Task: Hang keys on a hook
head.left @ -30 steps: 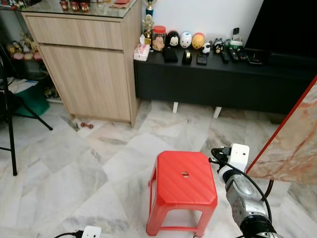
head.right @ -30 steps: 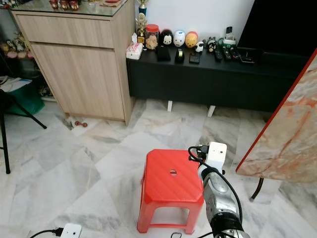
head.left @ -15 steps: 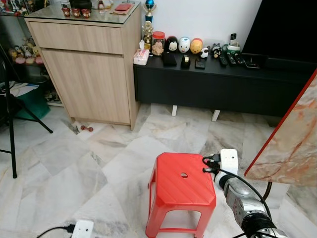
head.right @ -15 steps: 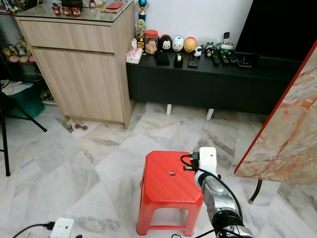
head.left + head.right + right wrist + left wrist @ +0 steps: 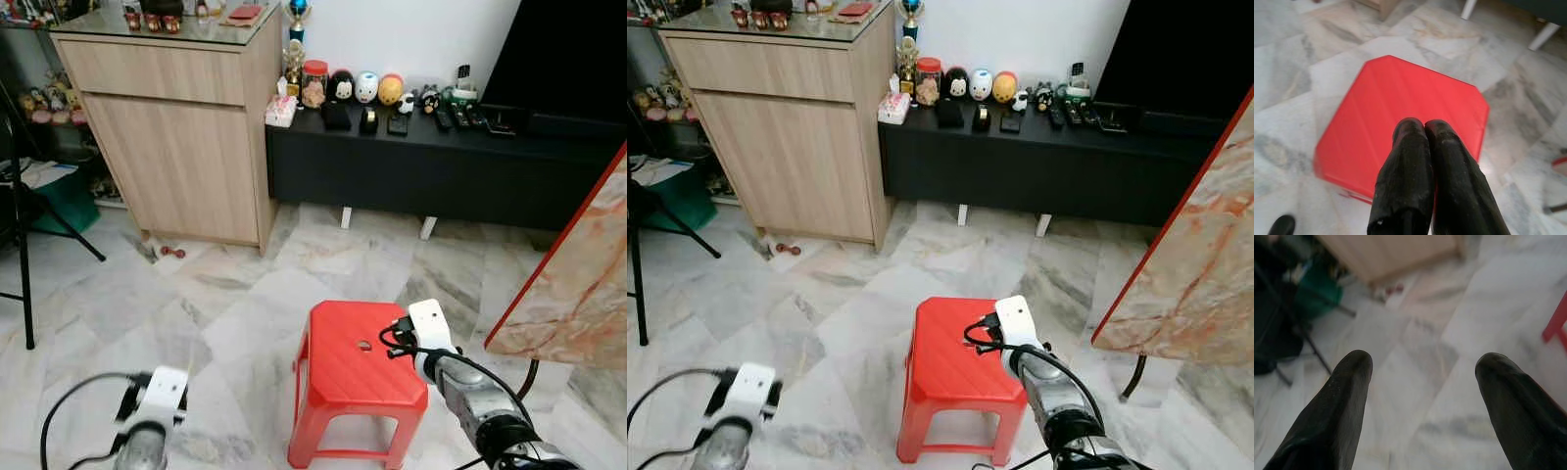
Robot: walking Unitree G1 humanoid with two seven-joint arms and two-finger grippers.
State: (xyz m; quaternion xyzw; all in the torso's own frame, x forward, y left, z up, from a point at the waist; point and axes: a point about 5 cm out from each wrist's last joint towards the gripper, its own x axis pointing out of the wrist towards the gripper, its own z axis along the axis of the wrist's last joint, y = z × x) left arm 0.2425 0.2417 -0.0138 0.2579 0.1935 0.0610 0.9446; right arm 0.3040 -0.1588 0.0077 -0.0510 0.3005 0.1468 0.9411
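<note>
My right gripper (image 5: 1422,128) has its two black fingers (image 5: 1405,166) pressed together with nothing between them, hovering above the red stool (image 5: 1400,112). My left gripper (image 5: 1420,364) has its fingers (image 5: 1344,396) spread wide apart over bare marble floor (image 5: 1425,382), holding nothing.

From my head, the right arm (image 5: 460,382) reaches over the right edge of the stool (image 5: 358,357), its white wrist block (image 5: 429,321) trailing black cables. My left arm (image 5: 147,426) rises at the lower left, cable looping beside it.

I cannot make out any keys or hook, so I cannot tell where they are. No writing is readable anywhere.

Beyond the stool stands a wooden cabinet (image 5: 186,127) and a low black table (image 5: 441,162) carrying round toy figures (image 5: 364,88), a jar (image 5: 313,83) and remote controls (image 5: 460,113). A marble-patterned slab with a red edge (image 5: 578,274) leans at my right. The left wrist view also catches a green bin (image 5: 1317,296) and black stand legs (image 5: 1312,350), blurred.
</note>
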